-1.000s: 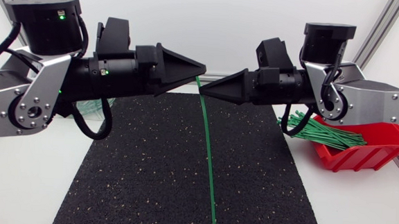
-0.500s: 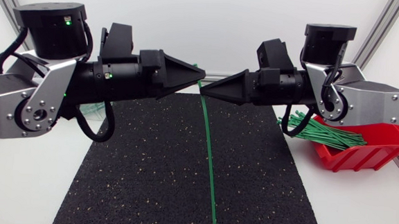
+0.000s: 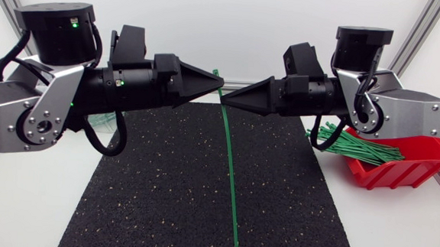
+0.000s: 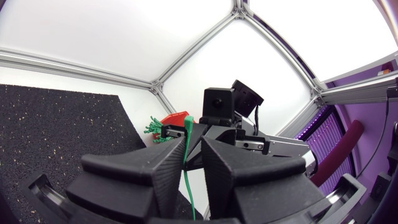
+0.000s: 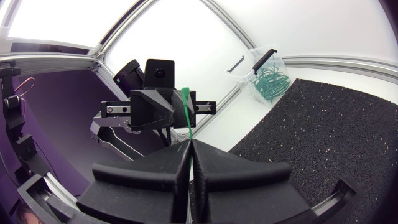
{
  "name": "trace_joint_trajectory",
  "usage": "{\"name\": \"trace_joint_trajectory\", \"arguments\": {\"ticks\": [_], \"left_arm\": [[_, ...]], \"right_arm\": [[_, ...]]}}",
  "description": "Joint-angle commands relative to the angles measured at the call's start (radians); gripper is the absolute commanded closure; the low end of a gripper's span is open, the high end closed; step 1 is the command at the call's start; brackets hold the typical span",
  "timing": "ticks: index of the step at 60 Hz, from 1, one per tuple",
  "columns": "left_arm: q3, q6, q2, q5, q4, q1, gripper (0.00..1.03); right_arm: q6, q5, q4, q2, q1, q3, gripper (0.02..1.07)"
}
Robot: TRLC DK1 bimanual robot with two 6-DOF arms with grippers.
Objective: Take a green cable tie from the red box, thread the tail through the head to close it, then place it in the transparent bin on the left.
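Above the black mat, the right gripper clamps a green cable tie, likely steadying it for threading; the left gripper is alongside, its hold impossible to tell.

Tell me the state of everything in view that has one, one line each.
green cable tie: straight, not yet looped.
left gripper: open by a narrow gap.
right gripper: shut on the green cable tie.
red box: holds loose green ties.
transparent bin: open-topped, looped ties inside.
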Motion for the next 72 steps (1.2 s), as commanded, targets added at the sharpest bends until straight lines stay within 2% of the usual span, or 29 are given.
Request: {"name": "trace_joint_trajectory", "arguments": {"ticks": [1, 9, 14, 72], "left_arm": [[-0.015, -0.024, 0.018, 0.004, 0.029, -0.005, 0.86], [-0.015, -0.029, 0.021, 0.002, 0.029, -0.007, 0.9], [-0.015, -0.03, 0.023, 0.0, 0.029, -0.005, 0.99], [-0.013, -0.033, 0.028, -0.003, 0.033, -0.007, 0.99]], "right_arm": [[0.029, -0.001, 0.015, 0.016, 0.0, -0.022, 1.01], [0.029, -0.001, 0.015, 0.017, 0.002, -0.024, 1.01], [0.029, -0.001, 0.017, 0.019, 0.002, -0.025, 1.01], [0.035, -0.001, 0.026, 0.051, 0.057, -0.011, 1.01]]}}
